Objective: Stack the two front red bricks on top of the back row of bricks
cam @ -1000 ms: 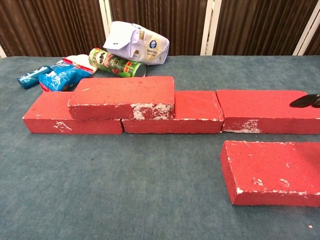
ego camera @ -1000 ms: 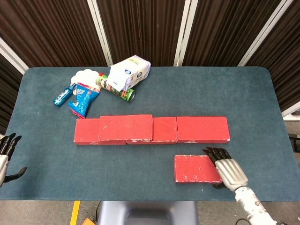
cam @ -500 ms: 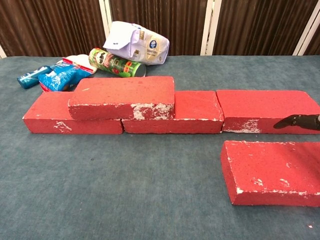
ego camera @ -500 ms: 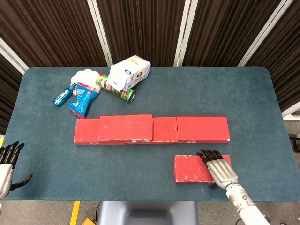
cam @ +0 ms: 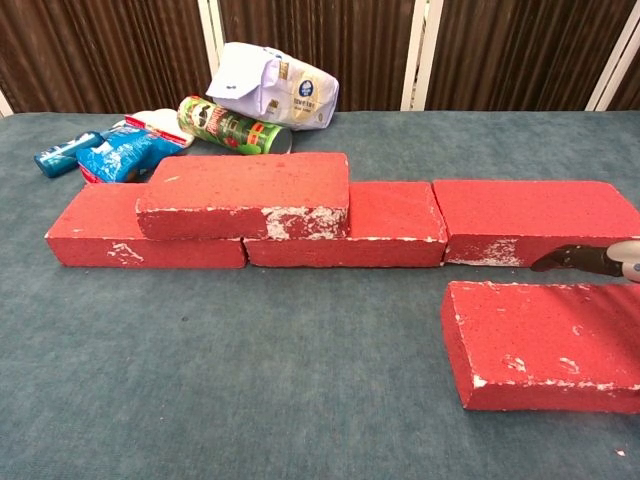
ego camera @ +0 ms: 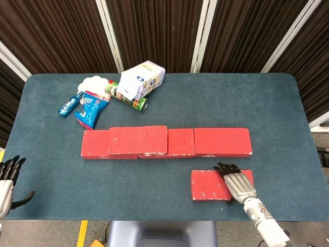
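Red front brick (ego camera: 212, 184) lower right near worktop (ego camera: 288, 118) edge, right hand (ego camera: 235, 182) reaching around it, fingers (ego camera: 224, 169) spread, gripping nothing; left hand (ego camera: 7, 181) open, lower left.

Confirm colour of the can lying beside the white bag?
Green, with a red-and-white label: the can shows best in the chest view.

Even, bright light falls from above on my desk (ego camera: 288, 103); shadows are short and soft. Both views are sharp, without glare. The curtains behind stay dark.
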Controlling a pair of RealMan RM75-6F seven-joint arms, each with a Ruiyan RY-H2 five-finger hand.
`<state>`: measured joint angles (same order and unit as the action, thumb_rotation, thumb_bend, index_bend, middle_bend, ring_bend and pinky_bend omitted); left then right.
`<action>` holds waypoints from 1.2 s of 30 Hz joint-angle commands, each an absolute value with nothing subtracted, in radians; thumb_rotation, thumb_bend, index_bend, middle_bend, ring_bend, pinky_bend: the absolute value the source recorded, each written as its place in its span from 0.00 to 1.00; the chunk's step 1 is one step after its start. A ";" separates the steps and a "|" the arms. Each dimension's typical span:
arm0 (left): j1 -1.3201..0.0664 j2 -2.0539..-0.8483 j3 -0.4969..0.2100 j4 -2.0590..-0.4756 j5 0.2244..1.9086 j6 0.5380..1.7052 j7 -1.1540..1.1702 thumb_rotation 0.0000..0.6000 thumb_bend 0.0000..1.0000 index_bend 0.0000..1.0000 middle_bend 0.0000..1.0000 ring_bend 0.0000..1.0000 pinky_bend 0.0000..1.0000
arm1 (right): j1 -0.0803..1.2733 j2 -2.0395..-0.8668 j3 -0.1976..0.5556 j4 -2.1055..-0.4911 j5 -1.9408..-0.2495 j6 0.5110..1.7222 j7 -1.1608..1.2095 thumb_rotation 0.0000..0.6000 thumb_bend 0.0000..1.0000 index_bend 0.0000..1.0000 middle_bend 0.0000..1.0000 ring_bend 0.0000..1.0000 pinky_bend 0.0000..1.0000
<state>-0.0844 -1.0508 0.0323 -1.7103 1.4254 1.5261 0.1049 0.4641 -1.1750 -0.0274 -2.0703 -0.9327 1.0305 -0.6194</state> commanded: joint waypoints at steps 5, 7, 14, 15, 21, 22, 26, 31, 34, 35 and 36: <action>-0.076 -1.049 0.024 -1.717 1.426 1.520 0.113 1.00 0.22 0.00 0.00 0.00 0.03 | 0.491 -1.207 -0.034 -2.053 -0.886 1.040 -0.641 1.00 0.00 0.13 0.09 0.02 0.00; -0.075 -1.048 0.023 -1.719 1.427 1.516 0.114 1.00 0.22 0.00 0.00 0.00 0.03 | 0.497 -1.218 -0.039 -2.045 -0.878 1.044 -0.649 1.00 0.00 0.13 0.09 0.01 0.00; -0.072 -1.050 0.016 -1.721 1.431 1.506 0.121 1.00 0.22 0.00 0.00 0.00 0.03 | 0.503 -1.262 -0.052 -2.010 -0.906 1.082 -0.670 1.00 0.00 0.14 0.09 0.06 0.00; -0.071 -1.050 0.015 -1.720 1.432 1.506 0.119 1.00 0.22 0.00 0.00 0.00 0.03 | 0.503 -1.265 -0.054 -2.009 -0.908 1.085 -0.672 1.00 0.00 0.14 0.10 0.09 0.00; -0.063 -1.049 0.008 -1.723 1.435 1.513 0.117 1.00 0.22 0.00 0.00 0.00 0.03 | 0.511 -1.285 -0.068 -2.004 -0.904 1.092 -0.689 1.00 0.00 0.19 0.26 0.23 0.00; -0.062 -1.049 0.007 -1.723 1.435 1.512 0.118 1.00 0.22 0.00 0.00 0.00 0.03 | 0.511 -1.289 -0.069 -2.003 -0.904 1.094 -0.689 1.00 0.00 0.19 0.27 0.24 0.00; -0.060 -1.048 0.005 -1.726 1.432 1.507 0.118 1.00 0.23 0.00 0.00 0.00 0.03 | 0.510 -1.299 -0.068 -2.001 -0.916 1.104 -0.681 1.00 0.00 0.21 0.32 0.29 0.00; -0.059 -1.048 0.002 -1.728 1.434 1.504 0.115 1.00 0.22 0.00 0.00 0.00 0.03 | 0.507 -1.303 -0.068 -2.003 -0.929 1.114 -0.672 1.00 0.07 0.24 0.36 0.36 0.00; -0.059 -1.047 0.001 -1.728 1.431 1.499 0.116 1.00 0.23 0.00 0.00 0.00 0.03 | 0.496 -1.306 -0.061 -2.005 -0.960 1.135 -0.644 1.00 0.12 0.25 0.37 0.37 0.00; -0.057 -1.046 0.000 -1.728 1.427 1.497 0.116 1.00 0.23 0.00 0.00 0.00 0.03 | 0.491 -1.300 -0.057 -2.013 -0.976 1.141 -0.625 1.00 0.12 0.26 0.37 0.37 0.00; -0.056 -1.046 -0.001 -1.728 1.425 1.496 0.116 1.00 0.23 0.00 0.00 0.00 0.03 | 0.488 -1.290 -0.055 -2.023 -0.989 1.144 -0.612 1.00 0.12 0.26 0.37 0.37 0.00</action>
<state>-0.0571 -1.0462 -0.0001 -1.7281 1.4262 1.4967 0.1158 0.4968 -1.3006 -0.0613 -2.0097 -0.9637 1.1324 -0.6399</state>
